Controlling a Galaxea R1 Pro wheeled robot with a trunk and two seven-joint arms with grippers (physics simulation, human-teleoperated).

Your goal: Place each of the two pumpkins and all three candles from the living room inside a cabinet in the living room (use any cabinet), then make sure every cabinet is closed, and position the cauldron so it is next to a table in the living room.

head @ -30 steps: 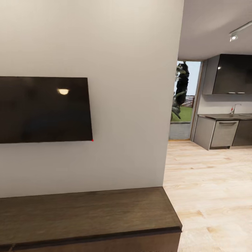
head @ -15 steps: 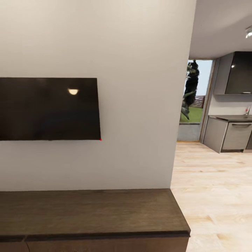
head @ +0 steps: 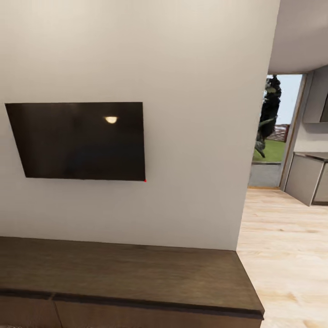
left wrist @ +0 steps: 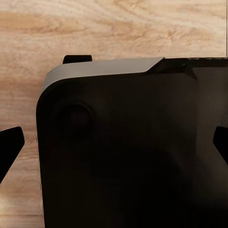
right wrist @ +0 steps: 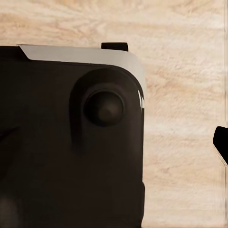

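The cabinet [head: 127, 273], a long low dark-brown wooden unit, runs along the bottom of the head view under a white wall; its flat top is bare and the drawer fronts [head: 146, 317] sit flush. The pumpkins, candles, cauldron and table are out of view. In the left wrist view my left gripper [left wrist: 114, 145] is open, with one black fingertip at each side edge, over the robot's dark base and the plank floor. In the right wrist view one fingertip [right wrist: 221, 145] of my right gripper shows at the far edge, so it stands spread with nothing held.
A black TV [head: 82, 140] hangs on the wall above the cabinet. Right of the wall's corner, light wood floor [head: 287, 255] leads to a doorway [head: 273, 132] with greenery outside and to grey kitchen units [head: 312, 177].
The head camera has turned left: the wall, TV and cabinet slid right in the picture, the TV's left edge came into view, and most of the kitchen left the frame.
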